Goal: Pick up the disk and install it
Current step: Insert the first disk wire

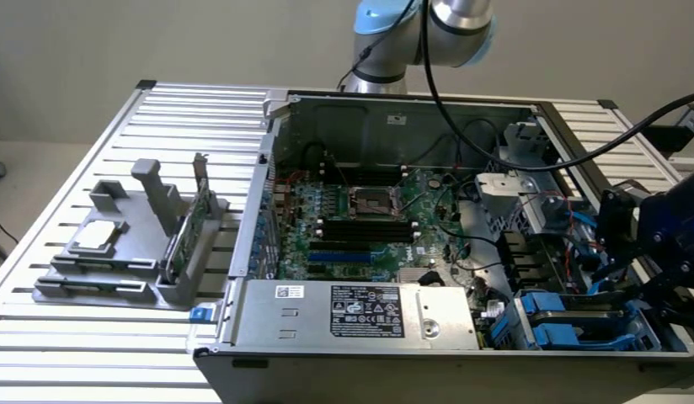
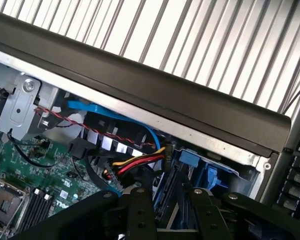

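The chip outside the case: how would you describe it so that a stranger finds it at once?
Beside the open case, on the exterior view's left, a grey holder stands on the slatted table. The chip lies flat on the holder's side away from the case. It is small, square and silver, while the card next to it is thin and stands upright.

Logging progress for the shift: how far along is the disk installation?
Not done yet: the gripper is in the computer case's corner, by blue drive carriers. In hand: unclear whether it holds the disk. Left: seating the disk is not confirmed by either view.
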Robot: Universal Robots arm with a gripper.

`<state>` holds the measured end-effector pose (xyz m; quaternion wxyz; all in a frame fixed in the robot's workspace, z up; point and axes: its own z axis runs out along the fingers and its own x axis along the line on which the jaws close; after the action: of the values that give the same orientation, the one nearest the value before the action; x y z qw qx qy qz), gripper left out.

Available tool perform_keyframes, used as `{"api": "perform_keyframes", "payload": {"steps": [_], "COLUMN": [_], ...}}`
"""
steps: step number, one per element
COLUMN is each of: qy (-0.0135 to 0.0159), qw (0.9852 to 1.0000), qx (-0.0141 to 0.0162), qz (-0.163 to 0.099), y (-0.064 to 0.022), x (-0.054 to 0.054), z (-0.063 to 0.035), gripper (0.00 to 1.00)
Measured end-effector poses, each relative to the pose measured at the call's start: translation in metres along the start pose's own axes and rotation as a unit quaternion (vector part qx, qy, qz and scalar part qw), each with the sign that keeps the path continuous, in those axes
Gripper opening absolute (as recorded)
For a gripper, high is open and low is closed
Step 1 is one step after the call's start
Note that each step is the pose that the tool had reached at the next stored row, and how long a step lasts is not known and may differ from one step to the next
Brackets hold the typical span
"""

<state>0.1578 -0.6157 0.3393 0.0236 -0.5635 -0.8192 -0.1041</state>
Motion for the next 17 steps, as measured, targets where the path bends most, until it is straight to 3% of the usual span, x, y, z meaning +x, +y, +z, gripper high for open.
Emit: {"api": "perform_keyframes", "payload": {"steps": [7,17], "qy": [0.004,0.005], "qw": [1.0,1.0], "qx": [0.0037,0.0045], "qz": [0.003,0.007], "y": [0.0022,0.0052], "x": [-0.0019,0.0044], "z": [0.0039,0.0072], "gripper": [0.33,0.33]}}
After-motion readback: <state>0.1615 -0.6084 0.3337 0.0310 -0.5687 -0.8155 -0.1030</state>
